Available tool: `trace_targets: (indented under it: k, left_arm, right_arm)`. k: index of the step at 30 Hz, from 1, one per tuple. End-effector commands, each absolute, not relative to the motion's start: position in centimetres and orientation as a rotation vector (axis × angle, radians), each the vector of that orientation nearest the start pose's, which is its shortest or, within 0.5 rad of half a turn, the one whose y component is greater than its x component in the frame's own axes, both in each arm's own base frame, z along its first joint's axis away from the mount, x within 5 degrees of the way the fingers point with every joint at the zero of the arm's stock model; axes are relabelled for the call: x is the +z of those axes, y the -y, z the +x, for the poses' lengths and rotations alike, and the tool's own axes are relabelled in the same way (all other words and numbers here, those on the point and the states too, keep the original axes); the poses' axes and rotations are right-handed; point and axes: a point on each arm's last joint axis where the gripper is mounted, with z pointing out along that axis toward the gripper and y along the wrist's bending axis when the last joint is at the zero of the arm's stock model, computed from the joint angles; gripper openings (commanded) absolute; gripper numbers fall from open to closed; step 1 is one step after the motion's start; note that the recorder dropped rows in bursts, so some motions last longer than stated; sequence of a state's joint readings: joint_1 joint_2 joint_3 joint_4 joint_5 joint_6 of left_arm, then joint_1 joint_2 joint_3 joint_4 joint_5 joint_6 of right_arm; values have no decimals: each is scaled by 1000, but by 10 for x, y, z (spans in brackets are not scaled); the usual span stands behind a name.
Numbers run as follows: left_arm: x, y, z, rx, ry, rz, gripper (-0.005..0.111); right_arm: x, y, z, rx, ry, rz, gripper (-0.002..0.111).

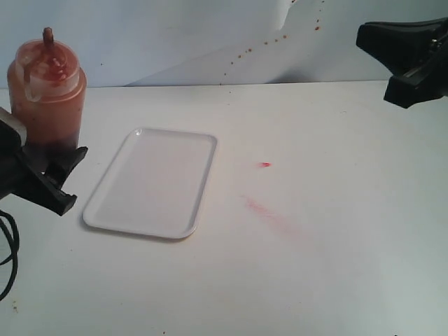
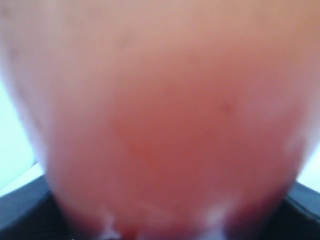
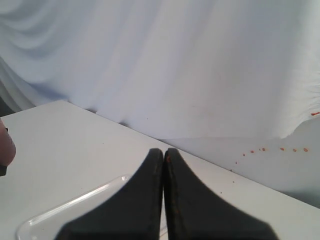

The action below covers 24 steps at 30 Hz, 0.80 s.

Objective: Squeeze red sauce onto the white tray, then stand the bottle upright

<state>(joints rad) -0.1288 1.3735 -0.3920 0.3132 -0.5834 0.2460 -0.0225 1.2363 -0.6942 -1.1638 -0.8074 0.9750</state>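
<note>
– At the far left of the exterior view, is that the bottle [image 1: 47, 98]?

– Yes. It stands upright with its long axis vertical and its red nozzle pointing straight up. The red sauce [image 1: 45, 115] shows dark through the wall.

– What holds it?

– The left gripper [image 1: 59, 178]. Its dark fingers [image 1: 42, 178] pinch the lower part of the bottle, and in the left wrist view the bottle's blurred orange-red body [image 2: 160, 120] fills nearly everything, with black fingers [image 2: 20, 215] on either side.

– Where is the white tray [image 1: 150, 185]?

– Flat on the tabletop [image 1: 336, 245], just to the right of the bottle and apart from it. Its long side runs away from the camera.

– And the right gripper [image 1: 409, 59]?

– Raised at the upper right, well apart from the tray. In its own wrist view the fingers [image 3: 185, 200] are pressed together, with a corner of the tray [image 3: 65, 212] below them.

– Anything else?

– A small red spot [image 1: 264, 164] on the tabletop to the right of the tray, and a faint pale-red smear [image 1: 266, 208] nearer the camera.
</note>
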Motion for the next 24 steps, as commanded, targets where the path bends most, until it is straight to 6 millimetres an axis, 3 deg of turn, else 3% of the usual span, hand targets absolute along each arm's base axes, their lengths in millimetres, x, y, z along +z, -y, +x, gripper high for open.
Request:
trace_targets:
  k: [1,9,24]
  left_arm:
    - [206,46,241,122,-1708,695,0]
    - [206,37,243,187,-1749,604,0]
    - [204,36,243,201,-1770,615,0]
  right_arm:
    - [310,-56,248,551,-1527,-572,0]
    - [310,-56,248,548,-1527,-579,0]
    - [308,-54,250,524,-1549,-565,0]
